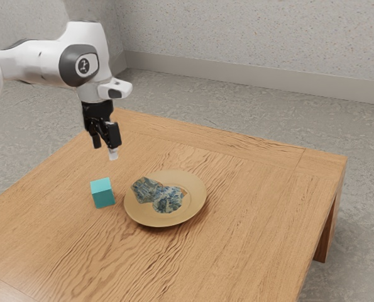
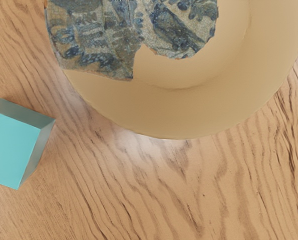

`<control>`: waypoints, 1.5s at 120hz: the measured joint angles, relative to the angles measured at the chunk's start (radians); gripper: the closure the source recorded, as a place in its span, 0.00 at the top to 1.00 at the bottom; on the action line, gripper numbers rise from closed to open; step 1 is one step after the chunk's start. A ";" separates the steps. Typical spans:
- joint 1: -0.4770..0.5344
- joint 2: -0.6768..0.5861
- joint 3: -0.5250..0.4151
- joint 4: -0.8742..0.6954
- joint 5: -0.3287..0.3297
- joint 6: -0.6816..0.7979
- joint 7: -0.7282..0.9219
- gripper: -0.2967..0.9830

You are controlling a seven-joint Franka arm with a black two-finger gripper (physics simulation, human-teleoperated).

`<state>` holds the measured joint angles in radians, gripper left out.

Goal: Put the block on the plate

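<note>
Pincer (image 1: 105,150) raised above the table (image 1: 249,182), pointing down, its two fingers apart and nothing held between them, as I read the exterior view. The block (image 1: 102,194) is a plain teal cube, sharp-edged, with a lighter top face and darker sides. I find it resting flat on the tabletop, inward from the table edge on the exterior view's left, below the pincer's level. It stands beside the plate (image 1: 143,217), not on it, with a narrow strip of bare wood between them in both views.

My count: one block, one plate, one table. The plate is round, tan and shallow, with a broad rim; it lies well in from the table's far edge and from the corner at the exterior view's right. Within its outline I record two blue-grey patterned patches (image 1: 168,200), irregular in outline and meeting each other, one reaching the rim. I cannot tell whether they are decoration or loose pieces.
</note>
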<state>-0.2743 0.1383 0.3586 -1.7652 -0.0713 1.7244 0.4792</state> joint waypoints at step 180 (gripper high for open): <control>0.059 0.404 0.137 -0.039 -0.166 0.388 0.869 0.77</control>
<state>-0.2149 0.5425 0.4960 -1.8040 -0.2376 2.1125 1.3482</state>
